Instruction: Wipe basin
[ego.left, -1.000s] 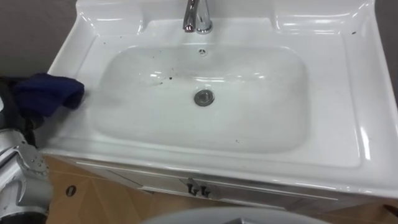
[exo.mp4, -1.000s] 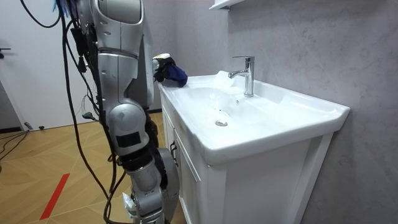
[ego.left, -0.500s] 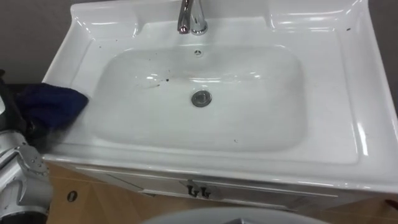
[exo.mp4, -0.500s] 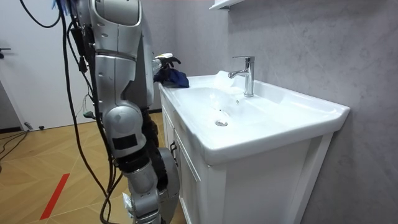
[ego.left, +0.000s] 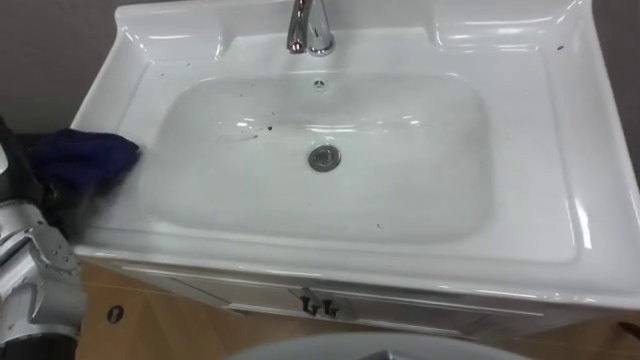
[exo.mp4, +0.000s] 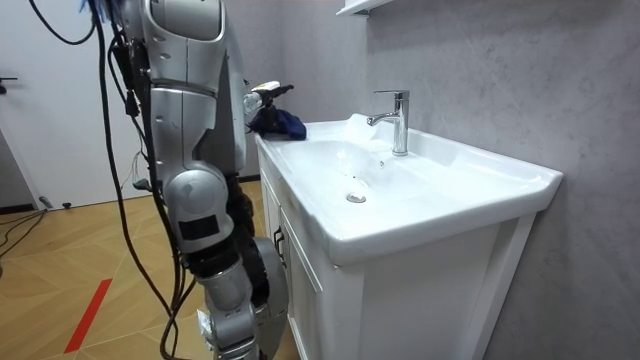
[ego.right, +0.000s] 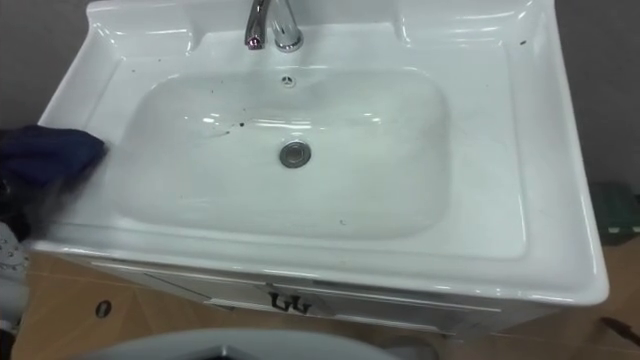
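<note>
One blue cloth (ego.left: 85, 158) on the basin (ego.left: 545, 130), at its left rim; left hand (exo.mp4: 262, 96), grip unclear.

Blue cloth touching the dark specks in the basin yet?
Apart. Left eye view: the blue cloth lies at the basin's left rim, with bare white bowl between it and the dark specks.

No writing, label or number is legible on the basin (ego.left: 560, 150) or cabinet (exo.mp4: 420, 300).
</note>
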